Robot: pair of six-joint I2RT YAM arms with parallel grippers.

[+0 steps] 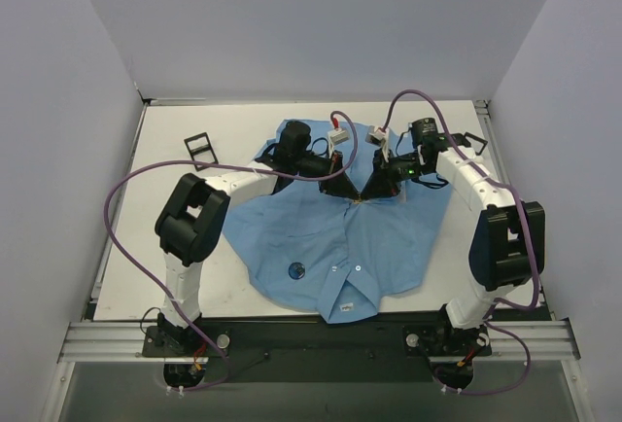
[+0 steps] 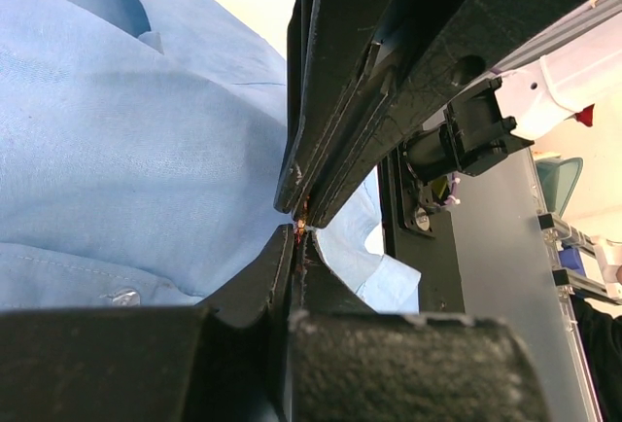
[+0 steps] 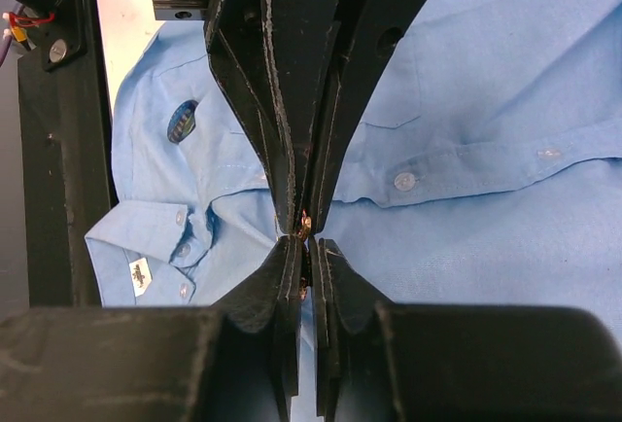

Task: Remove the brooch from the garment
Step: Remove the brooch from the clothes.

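Note:
The garment, a light blue shirt, lies spread on the white table with its collar toward the arms' bases. A small dark-blue disc rests on the shirt left of the collar, apart from both grippers; the right wrist view shows the disc too. My left gripper and right gripper meet tip to tip over the shirt's middle. Between the tips sits the brooch, a tiny gold piece. The left gripper is shut on it. The right gripper is shut against the same piece.
A black rectangular frame stands on the table at the back left, and another black frame sits at the back right. The shirt's white neck label shows inside the collar. A metal rail runs along the near edge.

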